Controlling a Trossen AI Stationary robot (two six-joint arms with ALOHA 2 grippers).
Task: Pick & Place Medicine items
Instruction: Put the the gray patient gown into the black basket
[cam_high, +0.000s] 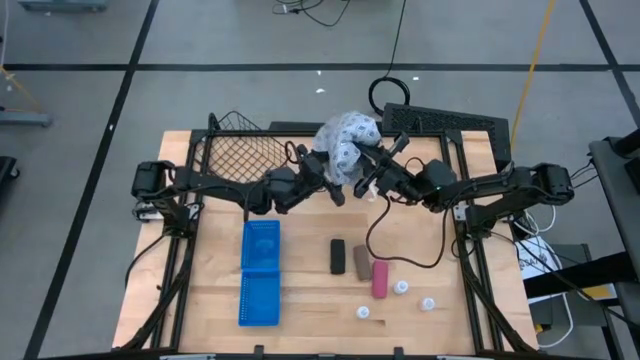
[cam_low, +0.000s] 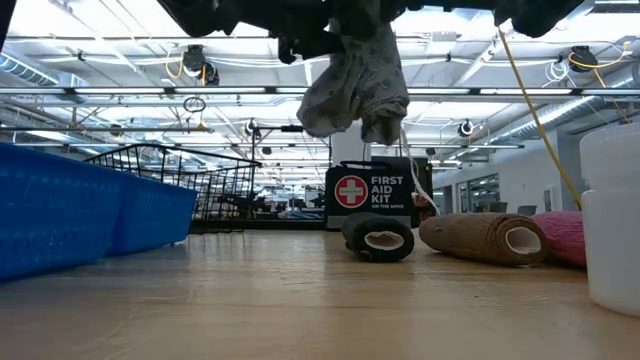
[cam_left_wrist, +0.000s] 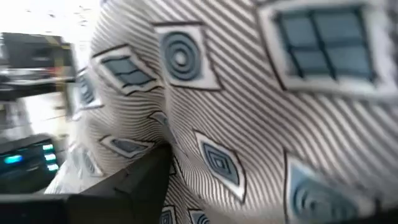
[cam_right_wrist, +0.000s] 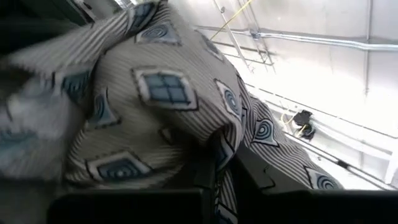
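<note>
From above, I hold a patterned cloth bag (cam_high: 345, 140) aloft behind the blue tray (cam_high: 260, 272), right gripper (cam_high: 375, 180) pinched shut on its soft fabric, left gripper (cam_high: 325, 180) part-open against it, while low down the light, rollable medicine items (cam_low: 480, 238) lie right of the tray.

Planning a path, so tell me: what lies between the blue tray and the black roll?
Only bare wood of the table, in the high view, between blue tray and black roll.

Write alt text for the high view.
Both grippers, left and right, meet at a patterned cloth bag held above the wooden table; a blue tray, rolls and small white bottles lie below.
</note>
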